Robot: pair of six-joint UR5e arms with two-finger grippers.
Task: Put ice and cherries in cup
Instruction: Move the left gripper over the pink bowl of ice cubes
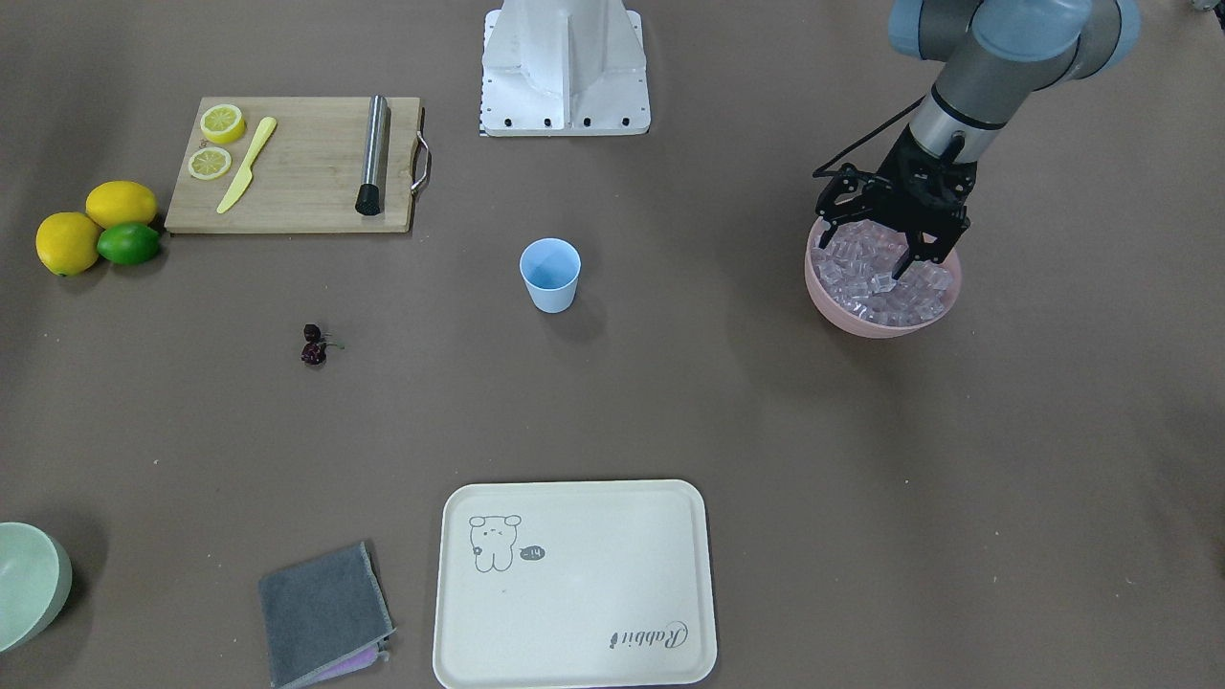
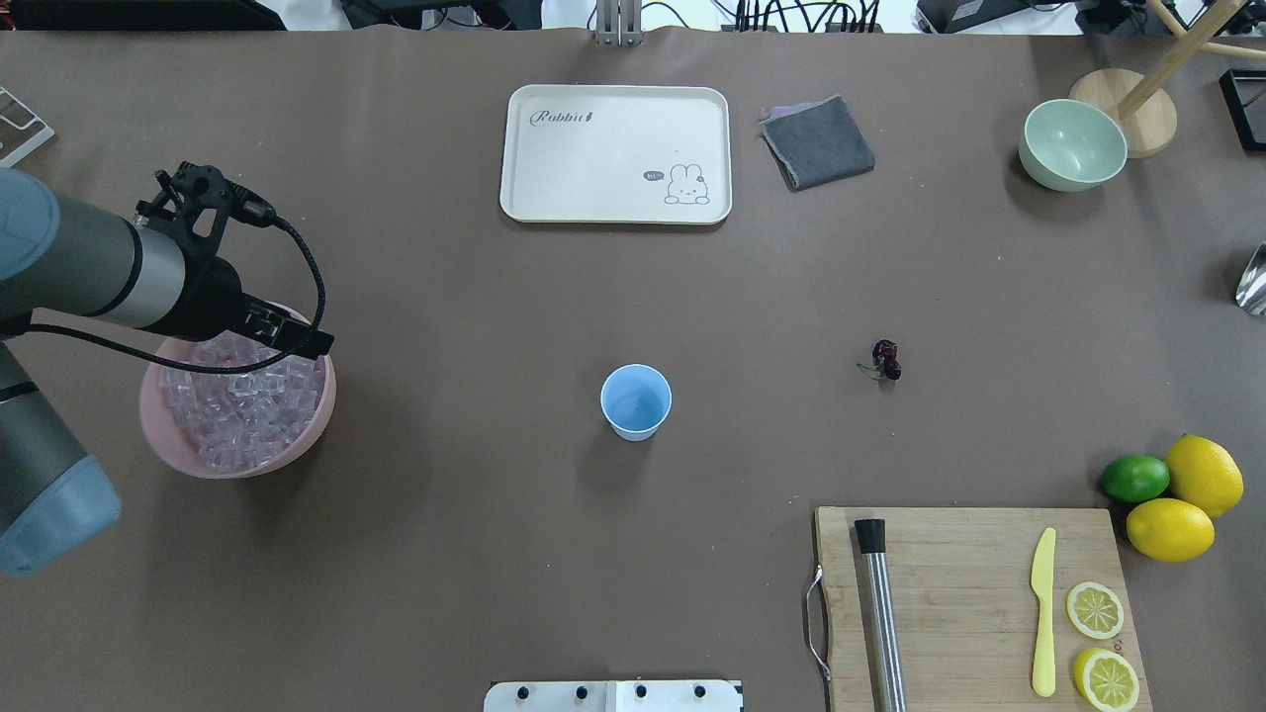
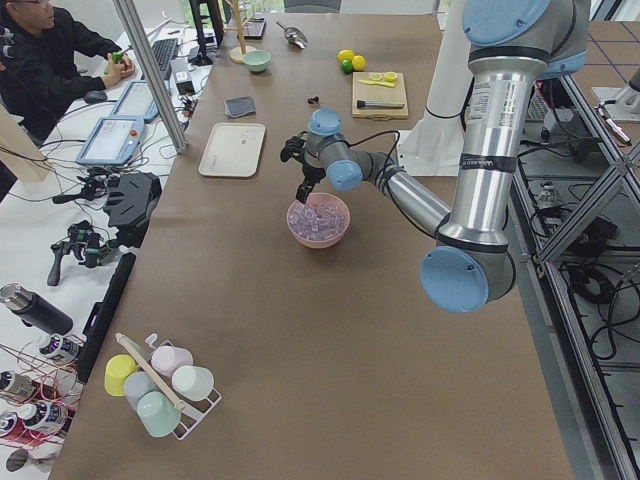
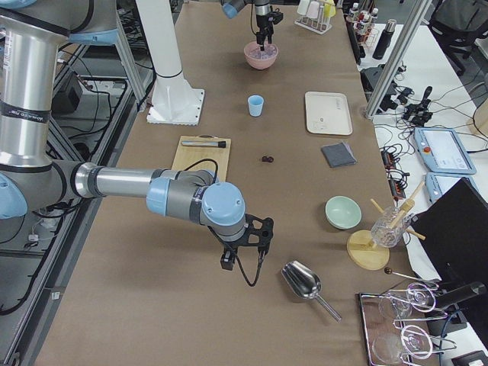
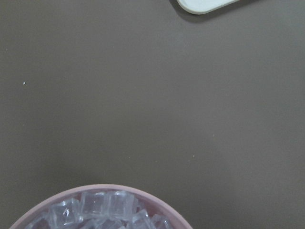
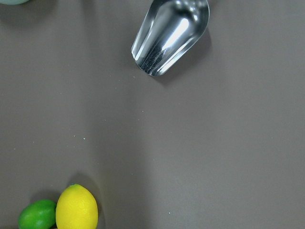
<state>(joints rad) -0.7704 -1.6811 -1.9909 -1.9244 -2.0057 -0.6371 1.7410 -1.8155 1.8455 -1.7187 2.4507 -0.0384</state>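
The ice is a heap of clear cubes that fills a pink bowl, also in the overhead view and at the bottom of the left wrist view. My left gripper is open, pointing down over the bowl, its fingertips a little above the ice. The light-blue cup stands upright mid-table, apart from both arms; it looks empty from overhead. The cherries lie on the table. My right gripper shows only in the exterior right view, far from these; I cannot tell its state.
A wooden board holds lemon slices, a yellow knife and a steel rod. Two lemons and a lime lie beside it. A cream tray, grey cloth, green bowl and a metal scoop are also there.
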